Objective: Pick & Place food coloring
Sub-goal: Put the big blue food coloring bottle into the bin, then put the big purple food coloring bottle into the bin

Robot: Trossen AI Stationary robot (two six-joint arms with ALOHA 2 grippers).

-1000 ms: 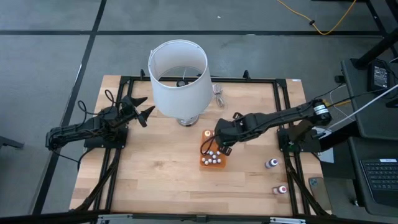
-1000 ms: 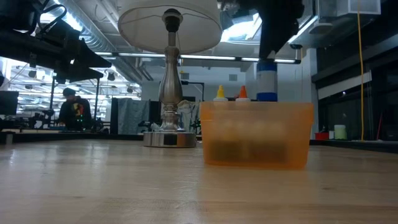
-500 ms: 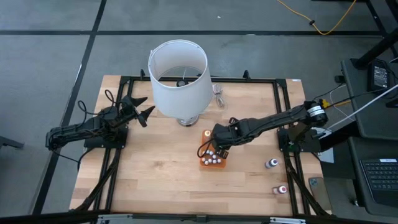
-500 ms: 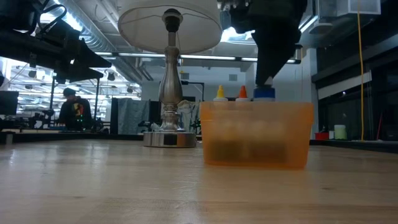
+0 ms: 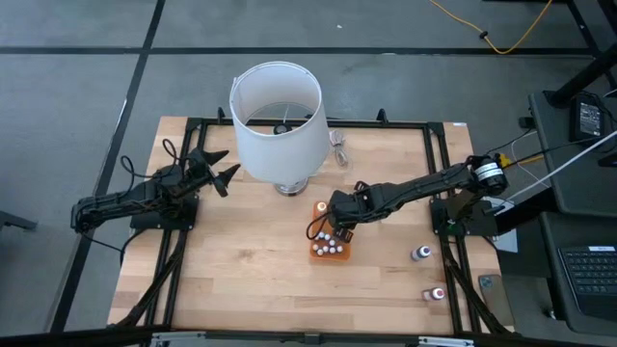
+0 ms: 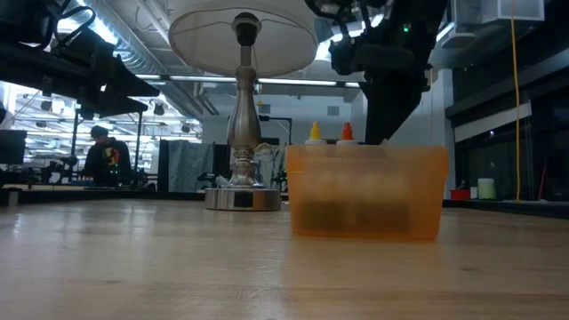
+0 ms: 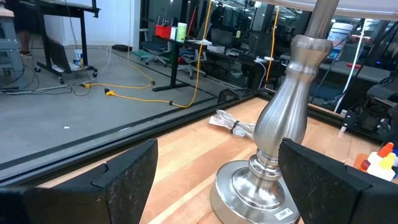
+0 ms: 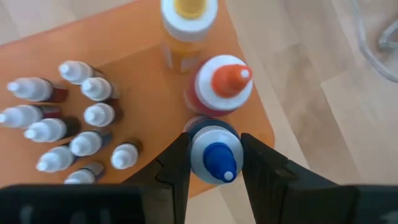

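Since a moment ago the right gripper [image 8: 214,163] has been sinking, lowering the blue-capped bottle [image 8: 215,155] into the orange tray [image 5: 331,253]; it is gripping the bottle between narrowly parted fingers [image 8: 176,163]. The tray, just in front of the lamp [image 5: 277,120], is holding white-capped bottles [image 8: 87,130] (plus orange [image 8: 224,84] and yellow [image 8: 188,15] ones). The left gripper [image 5: 218,169] is waiting open, left of the lamp.

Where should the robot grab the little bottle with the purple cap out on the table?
Probably by its cap and neck, coming straight down from above. The purple-capped bottle stands upright by itself on the bare wood, apart from the pink-capped bottle, so fingers could drop on either side of it. The right gripper is closed on a blue-tipped bottle over the orange tray.
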